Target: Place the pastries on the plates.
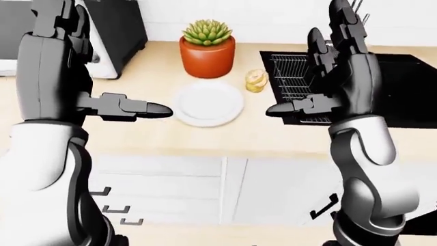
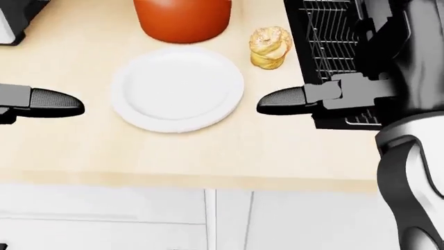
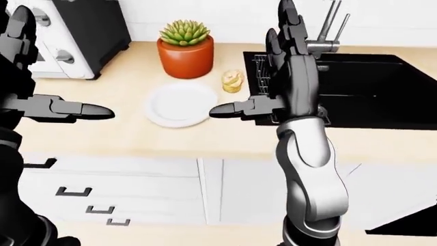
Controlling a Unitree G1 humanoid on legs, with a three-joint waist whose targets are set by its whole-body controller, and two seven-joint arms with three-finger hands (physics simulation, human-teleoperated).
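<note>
pastry (image 2: 269, 47) off plate (image 2: 177, 88), beside sink edge | both hands raised clear, fingers (image 1: 137, 107) spread, grasping nothing | ungrasped yet

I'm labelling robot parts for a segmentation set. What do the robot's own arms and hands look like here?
Both arms have glossy white rounded shells with dark grey to black joint sections between them. The left hand and right hand are blocky, dark grey, with three segmented fingers ending in rounded black textured tips. No cables, sleeves or markings show.

White forearm shells (image 3: 311, 154), black jointed three-fingered right robot hand (image 1: 334, 77).
</note>
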